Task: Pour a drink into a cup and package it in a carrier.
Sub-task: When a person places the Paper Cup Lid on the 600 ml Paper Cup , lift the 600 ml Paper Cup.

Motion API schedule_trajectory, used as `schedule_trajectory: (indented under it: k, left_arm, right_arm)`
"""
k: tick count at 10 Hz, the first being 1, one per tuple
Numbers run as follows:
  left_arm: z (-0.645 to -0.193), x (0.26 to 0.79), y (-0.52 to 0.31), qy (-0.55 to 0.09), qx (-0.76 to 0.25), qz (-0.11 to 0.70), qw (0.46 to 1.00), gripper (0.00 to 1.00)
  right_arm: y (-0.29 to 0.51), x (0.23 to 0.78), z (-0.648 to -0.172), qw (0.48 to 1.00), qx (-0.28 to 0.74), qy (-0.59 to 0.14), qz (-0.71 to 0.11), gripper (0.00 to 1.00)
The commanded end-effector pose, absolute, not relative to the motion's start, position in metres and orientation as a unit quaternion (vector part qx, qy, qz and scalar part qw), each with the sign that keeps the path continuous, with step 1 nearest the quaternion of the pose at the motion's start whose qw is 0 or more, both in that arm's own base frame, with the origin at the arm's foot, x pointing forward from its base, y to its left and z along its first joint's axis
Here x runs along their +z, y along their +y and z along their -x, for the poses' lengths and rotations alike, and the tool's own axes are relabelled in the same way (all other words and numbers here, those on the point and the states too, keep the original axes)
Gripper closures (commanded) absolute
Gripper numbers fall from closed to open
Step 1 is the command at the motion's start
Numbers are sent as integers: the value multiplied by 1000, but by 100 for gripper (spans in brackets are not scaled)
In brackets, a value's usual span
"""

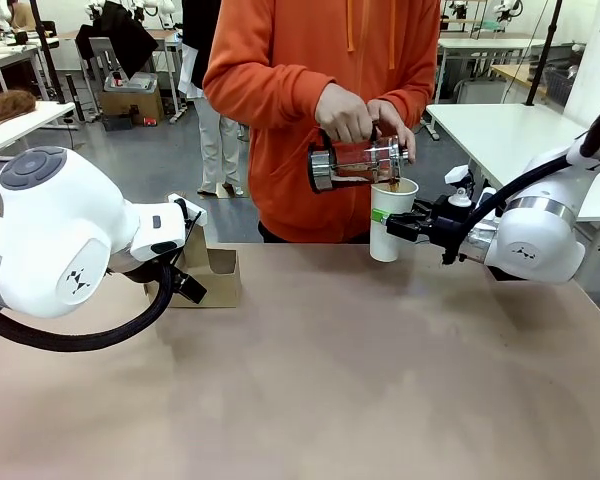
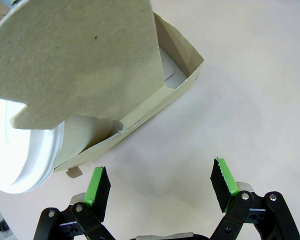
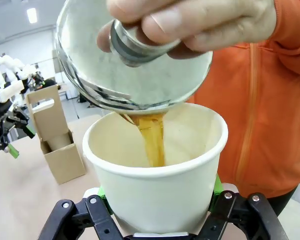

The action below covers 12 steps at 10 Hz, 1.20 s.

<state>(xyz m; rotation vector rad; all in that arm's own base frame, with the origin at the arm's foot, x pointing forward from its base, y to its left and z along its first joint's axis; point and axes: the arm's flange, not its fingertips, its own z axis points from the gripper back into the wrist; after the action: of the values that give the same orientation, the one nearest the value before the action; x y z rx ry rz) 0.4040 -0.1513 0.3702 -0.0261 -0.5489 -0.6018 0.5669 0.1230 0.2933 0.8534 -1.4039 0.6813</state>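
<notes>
A person's hands tilt a clear glass pot (image 1: pixel 358 163) over the cup (image 1: pixel 391 220), a white paper cup with its top uncovered. A thin stream of the brown drink (image 3: pixel 153 141) runs from the pot (image 3: pixel 135 65) into the cup (image 3: pixel 160 180). My right gripper (image 1: pixel 406 226) is shut on the cup's side and holds it upright above the table's far edge; its green pads (image 3: pixel 217 184) press the cup wall. The brown cardboard carrier (image 1: pixel 216 274) stands at the left. My left gripper (image 2: pixel 161 180) hangs open just beside the carrier (image 2: pixel 140 100), holding nothing.
A white round rimmed object (image 2: pixel 27 155) sits in the carrier's near end under the handle flap. The person in an orange hoodie (image 1: pixel 310 70) stands at the far edge. The tan tabletop (image 1: pixel 360 380) stretches bare toward me.
</notes>
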Motion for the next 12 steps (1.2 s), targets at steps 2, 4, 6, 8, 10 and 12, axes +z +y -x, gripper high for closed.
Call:
schedule_trajectory:
  k: [2,4,6,8,10,12]
  left_arm:
    - [-404,371,-151,-267,-293,14,918,0]
    - [-404,371,-151,-267,-293,14,918,0]
    - [-404,371,-151,-267,-293,14,918,0]
    - [-404,371,-151,-267,-293,14,918,0]
    - [-404,371,-151,-267,-293,14,918,0]
    - [-404,371,-151,-267,-293,14,918,0]
  right_arm:
    - [125,295,-567,632,296,-613,-369,20]
    - [125,295,-567,632,296,-613,-369,20]
    - [125,295,-567,632,296,-613,-369,20]
    - [125,295,-567,632,296,-613,-369,20]
    - [125,295,-567,632,296,-613,-369,20]
    - [125,295,-567,632,296,-613,-369,20]
